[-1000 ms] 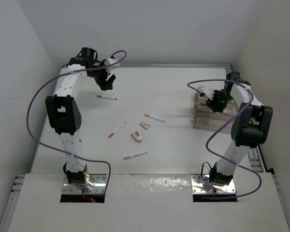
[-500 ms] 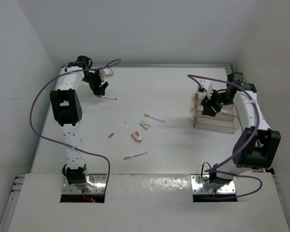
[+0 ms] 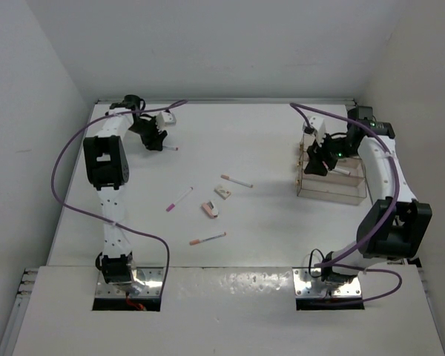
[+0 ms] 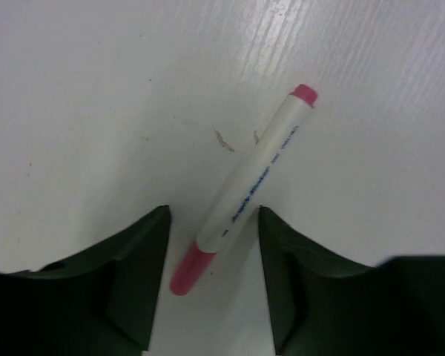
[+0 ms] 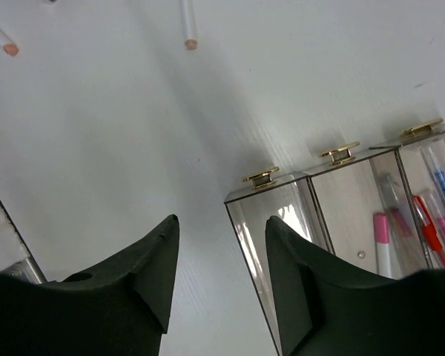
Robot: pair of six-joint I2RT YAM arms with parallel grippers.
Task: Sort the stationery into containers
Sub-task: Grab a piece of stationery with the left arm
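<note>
L fingers (image 4: 130, 282) open, astride pink end of white pink-capped pen (image 4: 256, 170) lying on white desk (image 4: 74, 89). R fingers (image 5: 133, 274) open, holding nothing; corner of clear plastic divided box (image 5: 282, 215) shows btwn them.

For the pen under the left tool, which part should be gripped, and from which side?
Probably the white barrel beside the long pink cap, from straight above. The pen lies flat on the table, so only its long sides are free. The left tool straddles that end, jaws apart, slightly skewed to the barrel.
</note>
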